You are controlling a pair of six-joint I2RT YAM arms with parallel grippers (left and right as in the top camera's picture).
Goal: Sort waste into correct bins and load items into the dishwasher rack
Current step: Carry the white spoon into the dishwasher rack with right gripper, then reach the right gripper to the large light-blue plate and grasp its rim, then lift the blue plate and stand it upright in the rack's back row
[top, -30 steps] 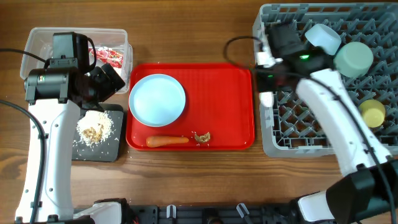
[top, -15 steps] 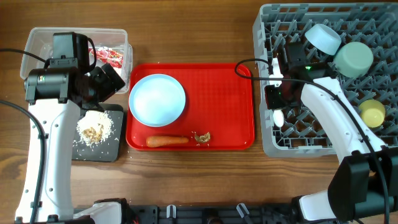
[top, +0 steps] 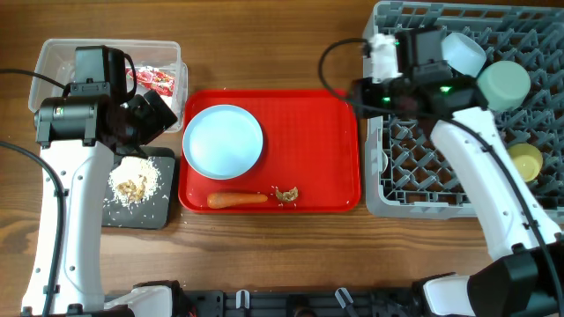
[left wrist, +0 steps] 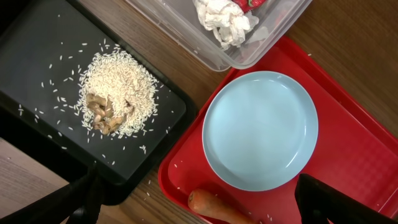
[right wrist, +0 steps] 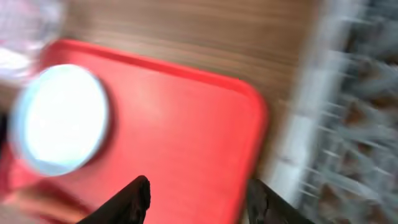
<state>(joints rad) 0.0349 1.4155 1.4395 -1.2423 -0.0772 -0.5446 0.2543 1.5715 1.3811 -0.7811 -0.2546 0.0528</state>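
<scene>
The light blue plate point(top: 222, 141) lies on a red serving tray point(top: 317, 141), with the carrot point(top: 236, 200) and a brownish scrap point(top: 286, 193) near the tray's front edge. The clear tub point(top: 53, 53) holds the red wrapper point(top: 157, 81) and the white tissue point(left wrist: 224, 25). The black tray point(top: 159, 211) holds rice with brown scraps point(top: 132, 183). The grey rack point(top: 458, 198) holds the blue bowl point(top: 458, 53), the pale green saucer point(top: 502, 81), the yellow-green cup point(top: 527, 160) and a white spoon point(top: 383, 163). My left gripper point(left wrist: 196, 186) is open near the black tray. My right gripper point(right wrist: 199, 193) is open and empty over the tray's far right corner.
The rack fills the right side of the table and the red tray sits in the middle. The tub and black tray stand close together at the left, under my left arm. The right wrist view is blurred by motion.
My right gripper has left the white spoon in the rack's left side and swung up and left toward the red tray. The left arm has not moved.
</scene>
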